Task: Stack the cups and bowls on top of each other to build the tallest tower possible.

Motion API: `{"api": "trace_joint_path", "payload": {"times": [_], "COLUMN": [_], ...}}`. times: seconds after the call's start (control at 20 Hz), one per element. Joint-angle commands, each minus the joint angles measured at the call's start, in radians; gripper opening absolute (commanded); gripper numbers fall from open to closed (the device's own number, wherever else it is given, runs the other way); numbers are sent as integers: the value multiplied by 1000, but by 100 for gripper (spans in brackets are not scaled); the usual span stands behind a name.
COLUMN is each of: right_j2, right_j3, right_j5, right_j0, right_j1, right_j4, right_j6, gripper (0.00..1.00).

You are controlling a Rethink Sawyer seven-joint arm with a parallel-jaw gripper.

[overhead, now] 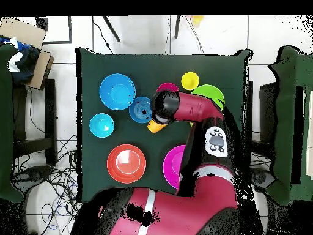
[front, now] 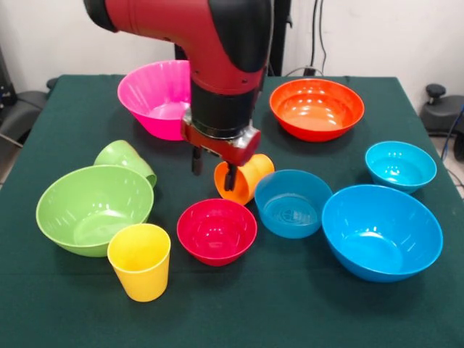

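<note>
My gripper hangs low over the table's middle, open, its two fingers astride the rim of the orange cup, which lies tilted on its side; one finger is at the cup's mouth. The orange cup also shows in the overhead view. The red bowl sits just in front, and a blue bowl is beside the cup. The green cup lies on its side behind the light green bowl. The yellow cup stands upright. In the overhead view the arm hides the gripper.
The pink bowl and the orange bowl sit at the far side by the arm. The large blue bowl and a small cyan bowl sit at the right. All bowls stand apart, none stacked.
</note>
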Motion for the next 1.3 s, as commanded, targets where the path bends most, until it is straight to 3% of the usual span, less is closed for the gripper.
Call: {"api": "trace_joint_path", "payload": {"times": [0.05, 0.85, 1.0, 1.3], "right_j2": [43, 28, 16, 67], "right_j3": [-66, -60, -9, 142], "right_j5": [93, 119, 103, 99], "right_j0": [23, 32, 46, 24], "right_j1": [59, 54, 30, -4], "right_j4": [48, 67, 81, 198], "right_j6": [125, 90, 131, 183], "gripper": [100, 100, 100, 100]}}
